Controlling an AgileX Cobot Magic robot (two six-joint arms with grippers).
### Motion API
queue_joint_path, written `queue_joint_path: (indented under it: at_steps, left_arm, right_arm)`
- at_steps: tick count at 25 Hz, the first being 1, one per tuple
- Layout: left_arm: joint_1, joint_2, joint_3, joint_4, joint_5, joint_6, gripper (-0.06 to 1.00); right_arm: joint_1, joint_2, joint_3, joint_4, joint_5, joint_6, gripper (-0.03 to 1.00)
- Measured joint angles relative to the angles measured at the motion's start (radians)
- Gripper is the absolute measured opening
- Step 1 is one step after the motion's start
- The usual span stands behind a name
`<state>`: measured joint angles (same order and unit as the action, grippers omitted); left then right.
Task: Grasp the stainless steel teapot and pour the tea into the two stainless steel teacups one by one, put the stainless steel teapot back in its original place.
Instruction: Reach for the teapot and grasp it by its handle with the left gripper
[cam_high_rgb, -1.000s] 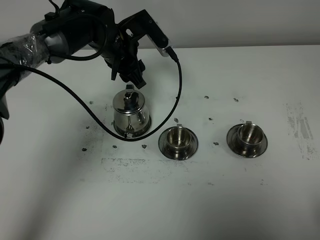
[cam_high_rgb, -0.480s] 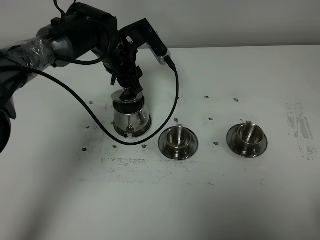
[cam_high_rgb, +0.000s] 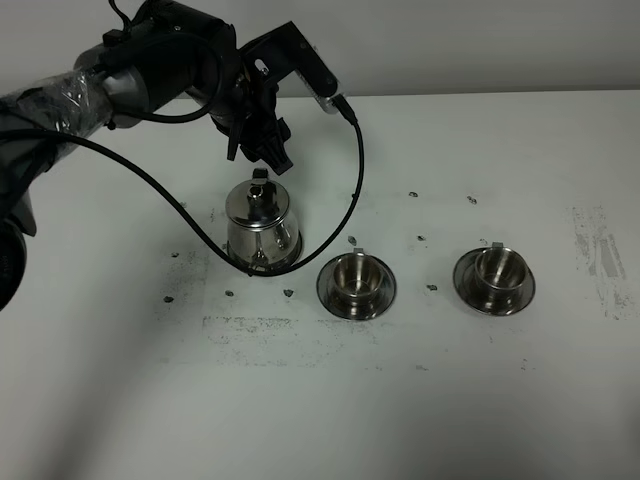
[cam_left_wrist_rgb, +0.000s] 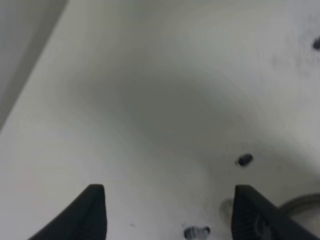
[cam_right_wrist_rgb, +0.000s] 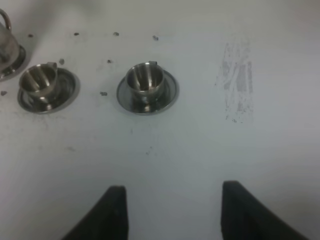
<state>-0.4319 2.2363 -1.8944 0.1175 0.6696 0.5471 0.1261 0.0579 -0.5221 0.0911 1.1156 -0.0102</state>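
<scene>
The left tool (cam_high_rgb: 268, 155) hangs just above the steel teapot's (cam_high_rgb: 260, 228) lid knob, not touching it. Its fingers are about half open, with only bare bench (cam_left_wrist_rgb: 150, 100) between them. The bench's back edge is close behind it. The right tool (cam_right_wrist_rgb: 172, 189) is partly open too and holds nothing. Ahead of it stand the first teacup (cam_right_wrist_rgb: 145, 80) and the second teacup (cam_right_wrist_rgb: 44, 82), with open bench all around.
</scene>
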Motion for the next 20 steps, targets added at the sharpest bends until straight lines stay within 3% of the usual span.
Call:
queue_joint_path:
  at_steps: [10,20]
  left_arm:
    - [0.0,0.014,-0.009,-0.007,-0.004,0.001,0.54]
    - [-0.011,0.019,-0.009,-0.118,0.038,0.151,0.54]
  right_arm:
    - [0.0,0.0,0.0,0.0,0.0,0.0,0.41]
    - [0.0,0.0,0.0,0.0,0.0,0.0,0.41]
